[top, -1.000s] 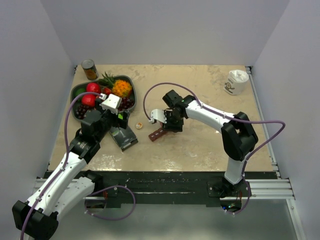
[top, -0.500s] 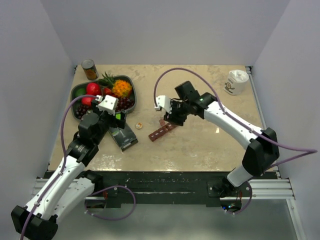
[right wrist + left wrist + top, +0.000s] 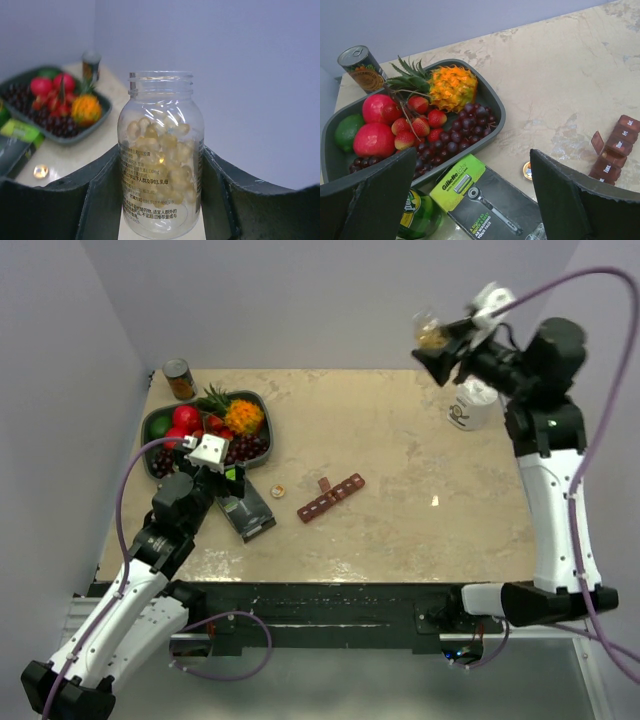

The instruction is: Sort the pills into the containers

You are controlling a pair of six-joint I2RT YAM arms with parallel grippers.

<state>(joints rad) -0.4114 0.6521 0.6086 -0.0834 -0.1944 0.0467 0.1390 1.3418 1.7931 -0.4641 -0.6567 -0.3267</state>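
Many pale yellow pills [image 3: 160, 145], clear uncapped bottle [image 3: 161, 210], maybe half full

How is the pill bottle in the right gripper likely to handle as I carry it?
The pill bottle is uncapped, so its pills would probably spill at a modest tilt. Its smooth clear wall looks slippery; it might slide in the right gripper.

Gillette Labs on razor box [image 3: 459, 186], small day names on containers [image 3: 615, 147] lids
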